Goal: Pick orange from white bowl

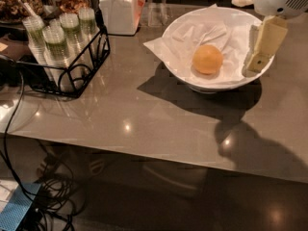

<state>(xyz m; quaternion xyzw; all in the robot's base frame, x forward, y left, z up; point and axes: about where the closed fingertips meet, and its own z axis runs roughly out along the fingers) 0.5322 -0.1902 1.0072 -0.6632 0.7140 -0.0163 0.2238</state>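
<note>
While the round orange-yellow orange (207, 59) lies in the wide white paper-lined bowl (211, 85), the cream gripper (260, 52) hovers at its rim: approach.
Next, probably, centre over the fruit and descend; the gripper is spread wide.

Gripper (257, 61) at white bowl (211, 85) right rim; orange (208, 59) open from above.

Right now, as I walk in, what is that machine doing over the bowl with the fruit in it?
A one-armed robot is going for the orange, which lies on crumpled paper in the white bowl on the grey table. Its gripper hangs at the bowl's rim, on the right in this view, beside the orange and clear of it. The fruit has not been picked up yet. A wire rack of small cups and a white lidded jar stand off to the side, untouched.
</note>
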